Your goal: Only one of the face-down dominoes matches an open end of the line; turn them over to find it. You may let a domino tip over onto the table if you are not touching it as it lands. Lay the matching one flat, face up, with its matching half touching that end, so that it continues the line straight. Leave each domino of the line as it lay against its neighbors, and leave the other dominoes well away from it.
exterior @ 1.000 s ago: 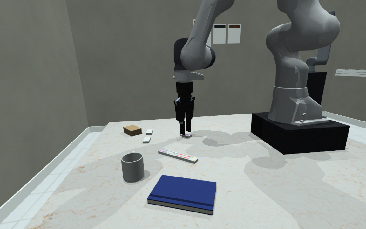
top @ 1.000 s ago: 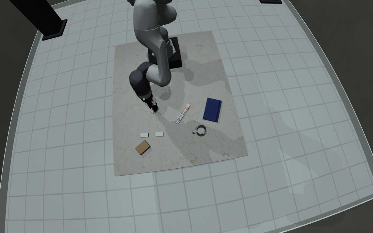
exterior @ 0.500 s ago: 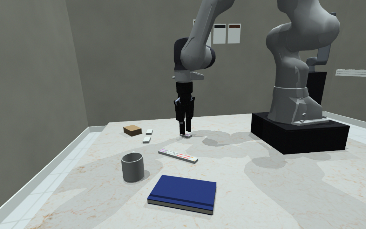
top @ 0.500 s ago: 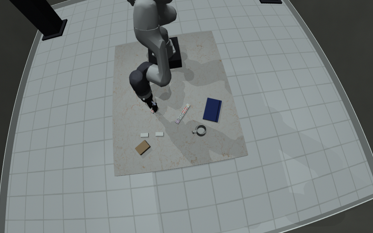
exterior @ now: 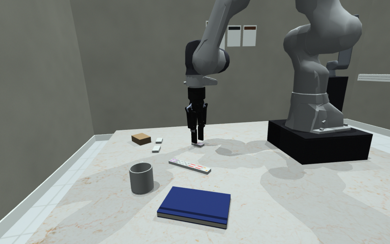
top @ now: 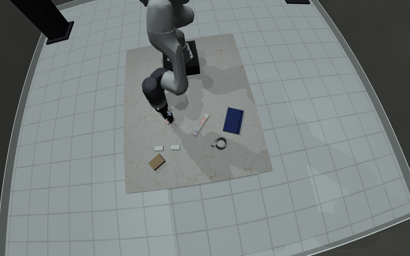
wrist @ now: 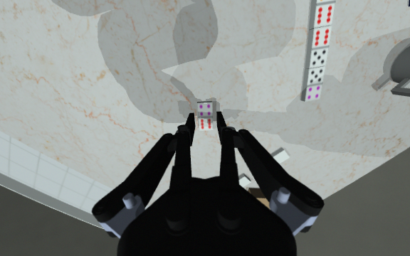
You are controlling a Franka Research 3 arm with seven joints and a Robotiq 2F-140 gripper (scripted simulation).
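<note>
A loose face-up domino [wrist: 206, 114] lies flat on the marble table, with a purple four half and a red six half. It also shows in the exterior view [exterior: 198, 145]. My gripper [wrist: 206, 119] points straight down over it, partly open. Its fingers straddle the red half with a small gap on each side. The gripper also shows in the top and exterior views [top: 169, 121] [exterior: 197, 140]. The line of dominoes [wrist: 317, 53] lies to the right, and its near end is a purple four. Two face-down white dominoes [top: 158, 148] [top: 174, 147] lie apart from it.
A brown box [top: 156, 161] sits by the face-down dominoes. A grey mug [exterior: 141, 177] and a blue book [exterior: 195, 206] stand past the line [exterior: 189, 165]. The robot's black base [exterior: 317, 142] is at the table's back.
</note>
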